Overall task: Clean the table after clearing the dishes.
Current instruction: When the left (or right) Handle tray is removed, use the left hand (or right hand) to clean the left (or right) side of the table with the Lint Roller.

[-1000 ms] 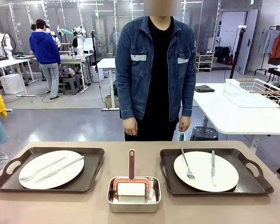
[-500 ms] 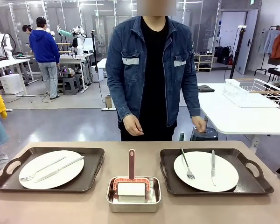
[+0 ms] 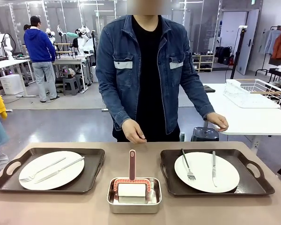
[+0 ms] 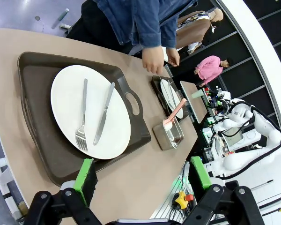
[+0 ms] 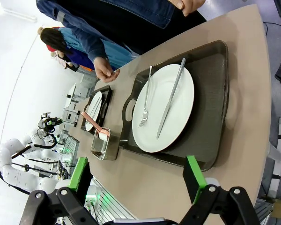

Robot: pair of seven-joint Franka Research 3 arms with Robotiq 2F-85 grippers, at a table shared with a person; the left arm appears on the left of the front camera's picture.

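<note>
The beige table (image 3: 61,206) carries the dishes on two dark trays. The left tray (image 3: 91,157) holds a white plate (image 3: 51,170) with a fork and knife. The right tray (image 3: 253,183) holds a second plate (image 3: 207,171) with cutlery. In the left wrist view my left gripper (image 4: 143,176) hovers open over the table's near edge, just short of its tray (image 4: 37,140) and plate (image 4: 65,103). My right gripper (image 5: 136,178) is open too, in front of the other tray (image 5: 215,108) and plate (image 5: 178,112). Neither holds anything.
A small steel pan (image 3: 133,194) with a red-handled scrubber (image 3: 132,164) sits between the trays. A person stands at the far edge, one hand (image 3: 133,131) over the table and the other (image 3: 218,121) out to the side. A white side table (image 3: 239,117) stands behind on the right.
The person has stepped up to the table's far edge and brought both hands forward. The trays, the pan and both grippers have not moved.
</note>
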